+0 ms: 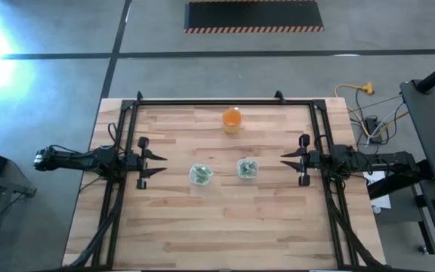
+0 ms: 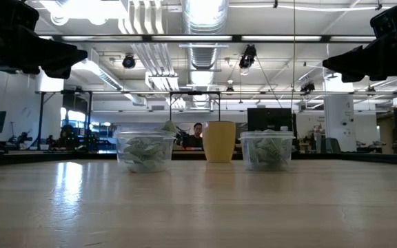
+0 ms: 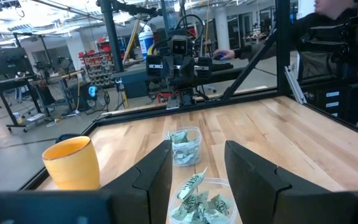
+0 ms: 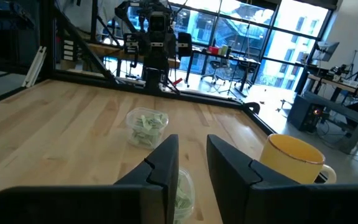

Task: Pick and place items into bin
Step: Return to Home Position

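The items are small pale green wrinkly pieces lying in two clear plastic tubs, the left tub [image 1: 200, 174] and the right tub [image 1: 247, 168], which stand on their bases mid-table. My left gripper [image 1: 155, 161] hovers level at the table's left side, open, pointing at the left tub [image 3: 201, 200], with nothing between its fingers. My right gripper [image 1: 288, 160] hovers level at the right side, open with a narrower gap, pointing at the right tub [image 4: 183, 190]. Neither touches anything.
An orange cup [image 1: 232, 119] stands near the table's far edge, behind the tubs [image 2: 219, 141]. A black frame [image 1: 210, 102] runs along the far and side edges. A person [image 3: 337, 15] is beyond the table's near right corner.
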Available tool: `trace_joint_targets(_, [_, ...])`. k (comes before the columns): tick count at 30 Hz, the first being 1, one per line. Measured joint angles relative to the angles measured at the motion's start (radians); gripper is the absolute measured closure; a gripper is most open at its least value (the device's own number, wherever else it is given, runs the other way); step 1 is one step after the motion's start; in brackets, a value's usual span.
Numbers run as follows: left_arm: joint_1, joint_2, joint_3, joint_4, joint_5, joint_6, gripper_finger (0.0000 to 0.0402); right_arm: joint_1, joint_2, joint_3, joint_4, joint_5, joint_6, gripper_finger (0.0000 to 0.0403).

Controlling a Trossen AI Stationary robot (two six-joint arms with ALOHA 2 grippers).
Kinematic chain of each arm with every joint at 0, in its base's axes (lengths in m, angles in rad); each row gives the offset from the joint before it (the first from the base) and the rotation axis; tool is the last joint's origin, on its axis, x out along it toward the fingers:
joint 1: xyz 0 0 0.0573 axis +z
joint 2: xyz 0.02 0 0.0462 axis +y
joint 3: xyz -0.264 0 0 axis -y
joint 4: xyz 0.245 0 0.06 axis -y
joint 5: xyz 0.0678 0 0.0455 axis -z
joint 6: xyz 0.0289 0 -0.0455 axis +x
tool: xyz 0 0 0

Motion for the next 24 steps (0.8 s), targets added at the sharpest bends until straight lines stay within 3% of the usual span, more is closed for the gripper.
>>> trace_joint_targets(24, [0.000,0.000,0.000,0.000,0.000,0.000,0.0271,0.000,0.000,0.000,0.000,0.000,0.000,0.0323])
